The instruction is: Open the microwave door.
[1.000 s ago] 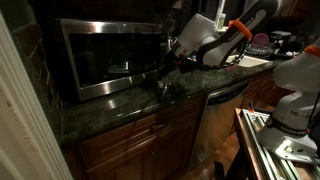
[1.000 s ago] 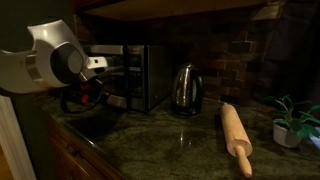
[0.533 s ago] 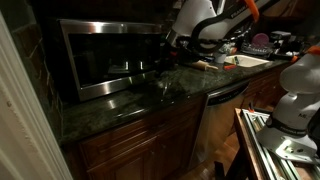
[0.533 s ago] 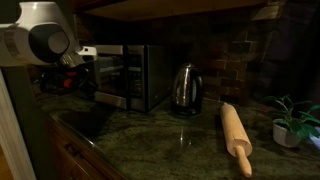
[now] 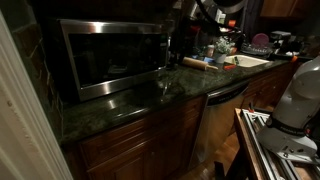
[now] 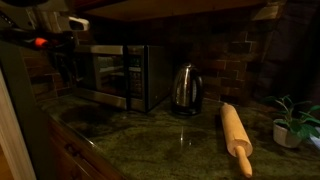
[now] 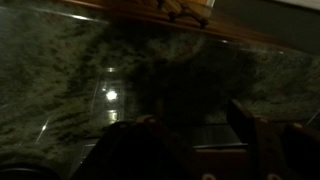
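Wrist view: claw (image 7: pixel 188 125) fingers spread, I think, with nothing between them; granite countertop (image 7: pixel 60 70) beneath.

In an exterior view: microwave door (image 5: pixel 110 58) flush shut, close beside the claw. Arm (image 5: pixel 210 10) held high, probably to clear the counter before approaching.

In an exterior view: microwave door (image 6: pixel 108 75) unopened; claw lost in shadow.

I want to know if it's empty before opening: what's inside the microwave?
Cannot tell. The microwave door looks shut, and its dark glass shows only pale reflections in both exterior views. Whatever sits in the cavity is hidden behind it.
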Controlling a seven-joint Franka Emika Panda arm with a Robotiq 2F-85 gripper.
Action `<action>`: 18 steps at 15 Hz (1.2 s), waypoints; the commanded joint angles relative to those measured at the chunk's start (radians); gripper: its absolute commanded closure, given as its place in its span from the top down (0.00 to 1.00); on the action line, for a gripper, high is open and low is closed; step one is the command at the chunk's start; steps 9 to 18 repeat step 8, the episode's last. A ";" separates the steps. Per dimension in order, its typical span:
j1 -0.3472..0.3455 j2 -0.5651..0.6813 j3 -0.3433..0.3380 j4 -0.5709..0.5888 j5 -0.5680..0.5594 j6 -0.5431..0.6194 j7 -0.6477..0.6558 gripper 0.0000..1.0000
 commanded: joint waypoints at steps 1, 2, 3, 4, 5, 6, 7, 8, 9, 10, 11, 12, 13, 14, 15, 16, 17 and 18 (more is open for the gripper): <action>0.250 -0.091 -0.273 -0.036 -0.098 -0.208 -0.050 0.99; 0.302 -0.104 -0.333 -0.034 -0.105 -0.276 -0.101 1.00; 0.353 -0.124 -0.393 -0.044 -0.093 -0.310 -0.159 1.00; 0.346 -0.072 -0.368 -0.011 -0.129 -0.248 -0.050 1.00; 0.370 -0.084 -0.399 -0.012 -0.131 -0.263 -0.063 1.00; 0.381 -0.086 -0.412 -0.010 -0.139 -0.263 -0.056 1.00; 0.385 -0.083 -0.414 -0.009 -0.140 -0.263 -0.053 1.00; 0.387 -0.078 -0.413 -0.009 -0.141 -0.262 -0.051 1.00; 0.387 -0.078 -0.413 -0.009 -0.141 -0.262 -0.051 1.00; 0.387 -0.078 -0.413 -0.009 -0.141 -0.262 -0.051 1.00; 0.387 -0.078 -0.413 -0.009 -0.141 -0.262 -0.051 1.00; 0.387 -0.078 -0.413 -0.009 -0.141 -0.262 -0.051 1.00; 0.387 -0.078 -0.413 -0.009 -0.141 -0.262 -0.051 1.00; 0.387 -0.078 -0.413 -0.009 -0.141 -0.262 -0.051 1.00; 0.387 -0.078 -0.413 -0.009 -0.141 -0.262 -0.051 1.00; 0.387 -0.078 -0.413 -0.009 -0.141 -0.262 -0.051 1.00; 0.387 -0.078 -0.413 -0.009 -0.141 -0.262 -0.051 1.00; 0.387 -0.078 -0.413 -0.009 -0.141 -0.262 -0.051 1.00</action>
